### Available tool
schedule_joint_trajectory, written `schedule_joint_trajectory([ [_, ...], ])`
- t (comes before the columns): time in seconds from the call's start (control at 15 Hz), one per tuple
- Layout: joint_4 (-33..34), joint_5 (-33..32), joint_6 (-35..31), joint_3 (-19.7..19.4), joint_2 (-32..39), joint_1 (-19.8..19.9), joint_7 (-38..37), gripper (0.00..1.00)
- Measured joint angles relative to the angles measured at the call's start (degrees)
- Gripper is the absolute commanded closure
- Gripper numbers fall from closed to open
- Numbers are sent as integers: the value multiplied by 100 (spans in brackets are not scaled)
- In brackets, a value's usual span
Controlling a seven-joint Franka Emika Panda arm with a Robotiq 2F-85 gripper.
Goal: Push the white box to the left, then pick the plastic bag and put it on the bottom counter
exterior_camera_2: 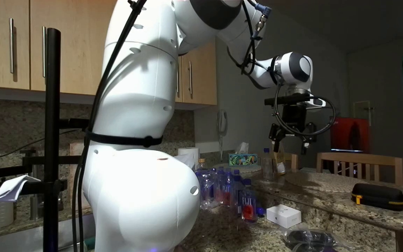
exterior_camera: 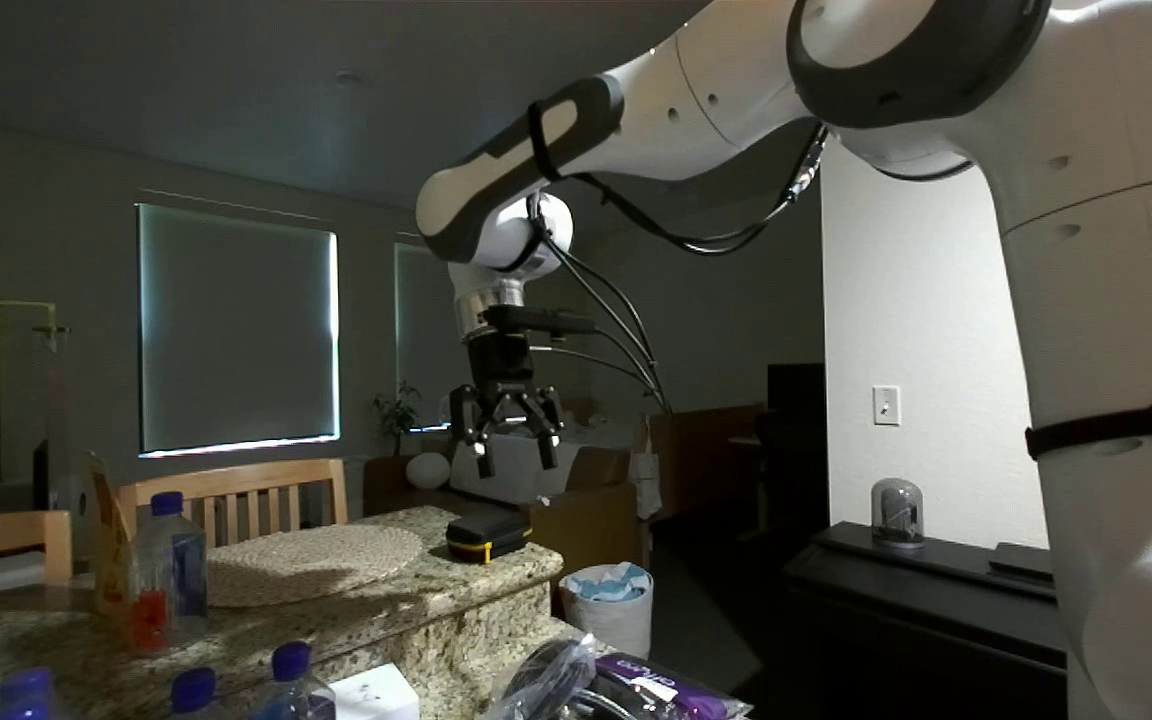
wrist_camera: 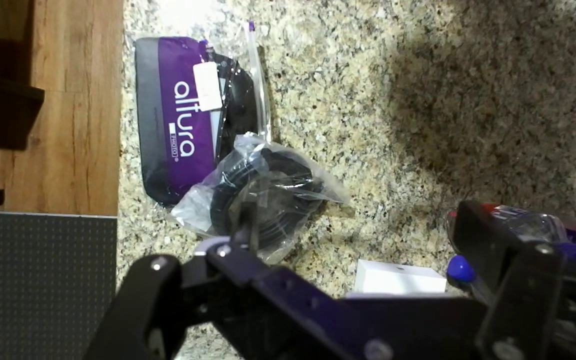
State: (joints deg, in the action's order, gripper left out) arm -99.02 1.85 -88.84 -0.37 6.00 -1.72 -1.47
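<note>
- Count one white box (exterior_camera_2: 283,216), set on the bottom counter (wrist_camera: 348,90) close by the granite step (exterior_camera_2: 352,224); probably tucked there to free working room.
- Find water bottles (exterior_camera_2: 226,192) massed just beside the white box, too overlapped to count; probably grouped out of the way.
- See one clear plastic bag (wrist_camera: 278,185) on the same counter, near the white box but apart, around a black coil (wrist_camera: 288,162); likely the task's bag, so perhaps already delivered.
- Add one purple-and-grey pouch (wrist_camera: 168,120), touching that bag, farther from the white box; apparently also wrapped in clear plastic, so possibly the intended one.
- Note one gripper (exterior_camera: 516,457) well above the white box, with fingers (exterior_camera: 547,455) wide apart, gripping nothing; probably held high to clear the bottles.
- Find one black case (exterior_camera_2: 378,196) and two woven placemats (exterior_camera_2: 320,182) on the upper tier (exterior_camera_2: 338,199), higher than the white box.
- Count two wooden chairs (exterior_camera: 236,477) far beyond the white box, likely set for dining at that tier.
</note>
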Motion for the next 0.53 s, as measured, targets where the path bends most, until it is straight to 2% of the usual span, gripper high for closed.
schedule_joint_trajectory([
  [0.53,-212,-4,-203,115,-269,-7,-34,0],
])
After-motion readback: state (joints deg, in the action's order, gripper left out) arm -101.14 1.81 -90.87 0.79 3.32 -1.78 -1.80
